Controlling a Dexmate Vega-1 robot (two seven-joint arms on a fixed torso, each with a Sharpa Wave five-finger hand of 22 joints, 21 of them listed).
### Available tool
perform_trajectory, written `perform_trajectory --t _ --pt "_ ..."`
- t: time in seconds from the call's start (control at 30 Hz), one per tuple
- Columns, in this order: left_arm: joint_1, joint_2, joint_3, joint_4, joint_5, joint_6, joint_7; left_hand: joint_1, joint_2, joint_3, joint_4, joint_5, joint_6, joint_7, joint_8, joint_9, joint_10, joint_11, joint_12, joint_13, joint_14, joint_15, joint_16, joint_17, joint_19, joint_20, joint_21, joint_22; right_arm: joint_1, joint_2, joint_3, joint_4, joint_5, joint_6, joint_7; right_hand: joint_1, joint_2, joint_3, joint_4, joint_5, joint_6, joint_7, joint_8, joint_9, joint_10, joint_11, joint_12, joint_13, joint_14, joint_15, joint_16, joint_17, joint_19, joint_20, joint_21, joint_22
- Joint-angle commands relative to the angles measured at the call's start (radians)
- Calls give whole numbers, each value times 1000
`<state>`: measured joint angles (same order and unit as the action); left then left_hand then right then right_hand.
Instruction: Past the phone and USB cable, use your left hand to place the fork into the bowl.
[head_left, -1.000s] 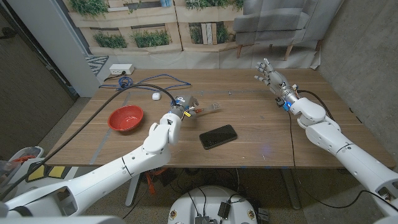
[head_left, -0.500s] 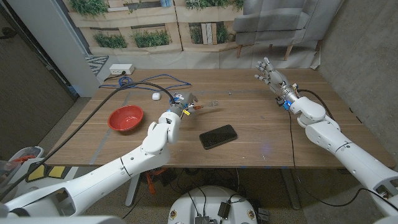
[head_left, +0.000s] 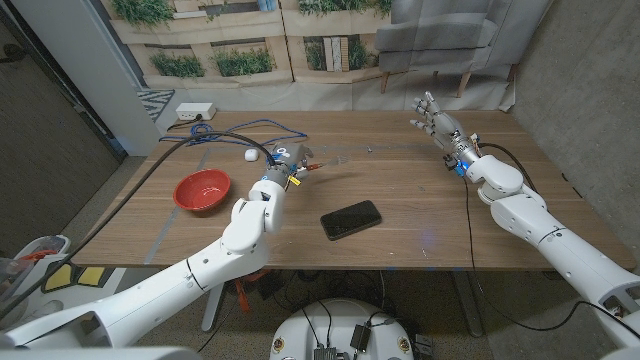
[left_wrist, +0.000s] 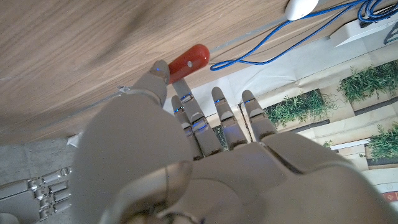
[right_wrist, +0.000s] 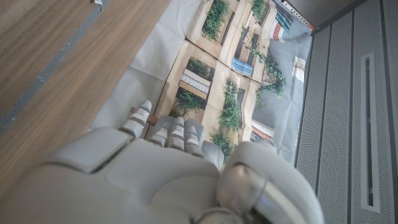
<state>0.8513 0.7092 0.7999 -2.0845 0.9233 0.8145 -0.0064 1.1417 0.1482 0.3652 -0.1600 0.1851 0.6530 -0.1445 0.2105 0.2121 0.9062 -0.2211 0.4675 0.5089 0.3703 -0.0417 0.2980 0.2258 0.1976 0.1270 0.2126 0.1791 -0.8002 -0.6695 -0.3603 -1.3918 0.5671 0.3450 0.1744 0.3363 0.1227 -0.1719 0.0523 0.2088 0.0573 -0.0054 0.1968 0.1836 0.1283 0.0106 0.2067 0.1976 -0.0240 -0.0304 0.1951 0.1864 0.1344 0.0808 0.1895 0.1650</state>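
My left hand (head_left: 281, 168) pinches the fork (head_left: 320, 165) by its red handle (left_wrist: 189, 60) and holds it above the table, metal end pointing toward the table's middle. The red bowl (head_left: 202, 189) sits on the table a short way to the left of that hand, with nothing in it. The black phone (head_left: 351, 219) lies nearer the front edge, right of the hand. The blue USB cable (head_left: 262, 128) loops on the far side, just beyond the hand, and shows as a blue cable (left_wrist: 264, 46) in the left wrist view. My right hand (head_left: 436, 121) stays at the far right, fingers apart, holding nothing.
A small white oval object (head_left: 251, 155) lies between the cable and my left hand. A white power strip (head_left: 195, 110) and thick black cables (head_left: 160, 165) occupy the far left corner. Bare wood (head_left: 420, 200) spreads between the phone and my right arm.
My left hand has lifted the fork a little higher. The right hand, phone and bowl have not moved.
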Motion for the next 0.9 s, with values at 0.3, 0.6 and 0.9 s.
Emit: perform_trajectory --t 0.3,0.6,0.9 --pt "73 34 -55 -78 44 61 8 6 2 -4 2 1 3 5 -4 1 2 -3 4 2 6 -129 2 3 5 0 0 3 7 18 -10 2 -11 -1 -17 -1 2 2 2 -3 10 -2 -1 6 7 -3 -3 5 1 -22 0 1 1 0 -2 5" --pt "98 62 -83 -111 57 72 -5 7 1 -3 2 1 3 4 -5 2 -1 -3 4 3 6 -130 0 3 6 0 0 3 14 36 -16 13 -19 11 -28 -1 2 3 2 -3 12 -2 0 6 8 -4 -2 5 1 -23 0 1 1 0 -2 5" --pt "128 72 -116 -129 52 76 8 5 3 -4 4 0 2 1 -6 2 -1 -3 5 3 7 -129 -2 3 6 0 -1 3 24 48 -22 21 -22 20 -26 -1 2 4 2 -3 13 -2 0 6 9 -4 -2 5 1 -23 0 1 1 1 -2 5"
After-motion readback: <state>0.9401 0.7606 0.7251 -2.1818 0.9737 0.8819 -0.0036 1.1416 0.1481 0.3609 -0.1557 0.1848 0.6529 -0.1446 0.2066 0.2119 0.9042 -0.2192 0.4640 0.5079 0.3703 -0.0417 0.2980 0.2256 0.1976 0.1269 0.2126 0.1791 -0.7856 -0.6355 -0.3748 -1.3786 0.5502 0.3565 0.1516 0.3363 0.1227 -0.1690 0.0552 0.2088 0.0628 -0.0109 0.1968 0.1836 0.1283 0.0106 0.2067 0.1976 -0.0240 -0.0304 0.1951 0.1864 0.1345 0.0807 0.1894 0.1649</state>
